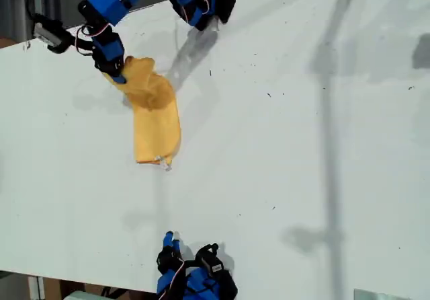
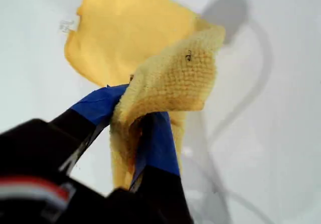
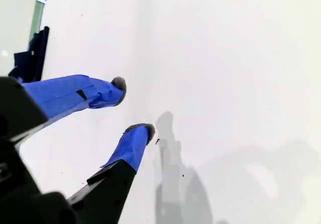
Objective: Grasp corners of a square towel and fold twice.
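— Gripper one first: what has my first gripper (image 2: 131,121) got?

— Its jaws are clamped on a bunched corner of the towel (image 1: 156,122), lifted off the table (image 1: 302,145), likely to carry that edge over for a fold.

— And the rest?

— It trails flat toward the tag (image 2: 67,24) end, in the exterior view's upper left.

— My second gripper (image 3: 134,106)?

— Jaws apart, holding nothing, parked over bare table.
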You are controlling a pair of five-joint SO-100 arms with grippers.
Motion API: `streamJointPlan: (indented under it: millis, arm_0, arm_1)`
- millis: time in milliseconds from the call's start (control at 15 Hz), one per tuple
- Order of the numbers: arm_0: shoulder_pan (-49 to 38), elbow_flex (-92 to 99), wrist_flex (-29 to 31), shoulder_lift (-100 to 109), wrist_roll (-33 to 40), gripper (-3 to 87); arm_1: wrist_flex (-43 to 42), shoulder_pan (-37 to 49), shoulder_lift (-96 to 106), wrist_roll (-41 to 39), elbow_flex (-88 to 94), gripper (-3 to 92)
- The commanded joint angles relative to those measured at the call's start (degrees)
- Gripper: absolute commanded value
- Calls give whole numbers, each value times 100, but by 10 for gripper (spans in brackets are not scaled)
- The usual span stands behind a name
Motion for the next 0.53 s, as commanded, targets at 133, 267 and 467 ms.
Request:
streamJointPlan:
  millis: [133, 267, 467]
  arm_0:
    - [-88, -26, 9, 53, 53, 120]
    - [-88, -26, 0, 53, 62, 120]
    - [-88, -26, 0, 53, 79, 120]
  arm_1:
    - [-826, -1134, -2540, -475, -2443, -1]
    - [-896, -1529, -3700, -800, -3586, -1]
    - [-993, -1749, -4667, -1011, -4333, -1]
